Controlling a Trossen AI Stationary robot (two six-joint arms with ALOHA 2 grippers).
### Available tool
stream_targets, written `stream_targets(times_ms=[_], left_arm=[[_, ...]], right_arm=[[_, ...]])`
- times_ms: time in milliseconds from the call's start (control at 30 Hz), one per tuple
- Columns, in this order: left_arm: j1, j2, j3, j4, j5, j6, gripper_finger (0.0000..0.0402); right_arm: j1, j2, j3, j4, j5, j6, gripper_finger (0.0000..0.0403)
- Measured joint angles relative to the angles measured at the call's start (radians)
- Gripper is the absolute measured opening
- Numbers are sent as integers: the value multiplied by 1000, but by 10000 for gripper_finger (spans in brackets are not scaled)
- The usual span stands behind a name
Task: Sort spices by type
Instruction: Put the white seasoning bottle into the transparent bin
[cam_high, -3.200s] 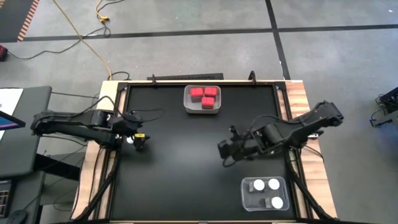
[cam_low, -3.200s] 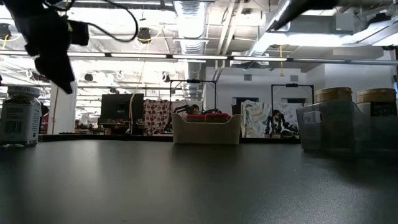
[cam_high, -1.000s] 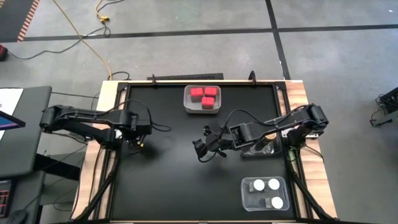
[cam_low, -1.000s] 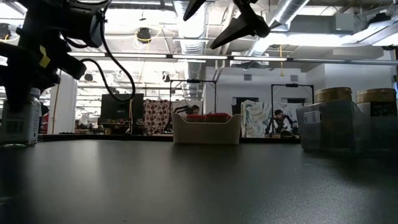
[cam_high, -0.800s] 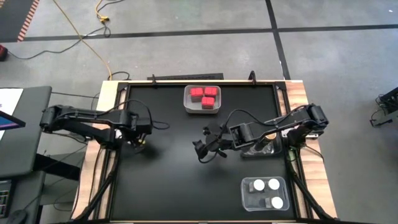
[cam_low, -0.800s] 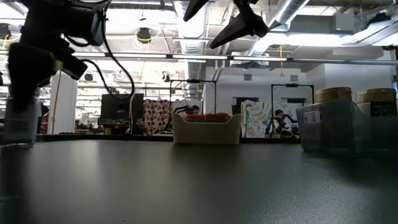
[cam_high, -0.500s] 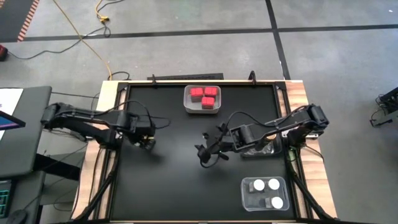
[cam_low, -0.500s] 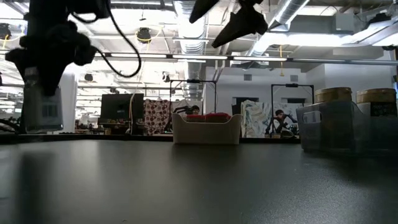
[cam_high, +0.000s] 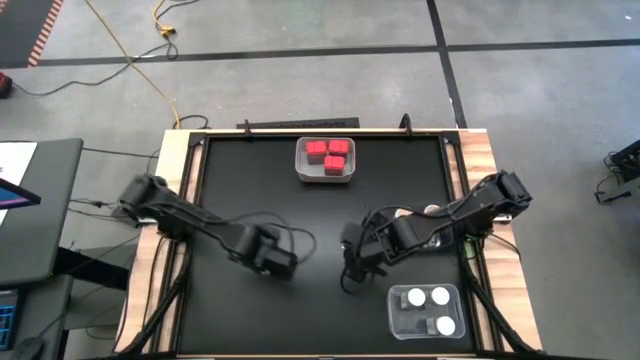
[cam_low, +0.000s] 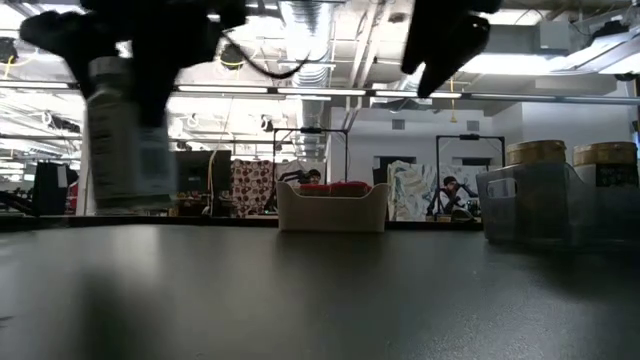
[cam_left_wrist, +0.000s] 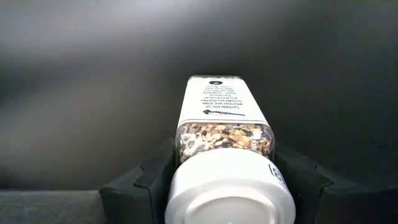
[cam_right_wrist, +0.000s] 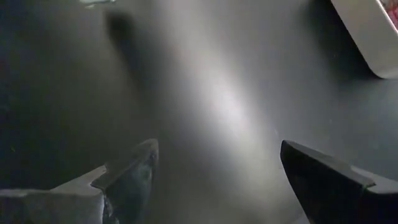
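Left gripper (cam_high: 276, 264): pinching a white-lidded jar (cam_left_wrist: 225, 152) by the sides, just below its lid; it hangs over the middle-left of the black table (cam_high: 250, 310), clear of the surface in the low view.
Jar in the grip: squarish clear body with a label, seeds showing through, white lid nearest the wrist camera; fingers (cam_left_wrist: 140, 180) press it from both sides.
Right gripper (cam_high: 357, 262): fingers spread wide, nothing between them, raised above the table just to the right of the left gripper.
Gap between the grippers: narrow, bare black surface under it.
Clear plastic bin (cam_high: 426, 310): near the table's front edge, just right of and in front of the right gripper; three white-lidded jars (cam_high: 427, 310) inside.
White rectangular bin (cam_high: 325, 161): at the far edge, well apart from both grippers; three red boxes (cam_high: 328, 152) inside.
Open room: broad bare table to the front and left of the left gripper, and between both grippers and the white bin.
Table edges: wooden strips on both sides, well apart from the left gripper.
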Motion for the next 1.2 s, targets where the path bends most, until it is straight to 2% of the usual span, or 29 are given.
stream_targets(times_ms=[167, 367, 933, 1200], left_arm=[[-1, 179, 195, -6, 4, -31, 198], [12, 296, 322, -6, 71, -5, 198], [44, 315, 336, -5, 95, 3, 201], [45, 313, 336, -4, 71, -2, 250]], right_arm=[[44, 0, 0, -44, 0, 1, 364], [103, 0, 0, -53, 0, 1, 364], [176, 0, 0, -89, 1, 36, 364], [177, 0, 0, -93, 2, 30, 364]])
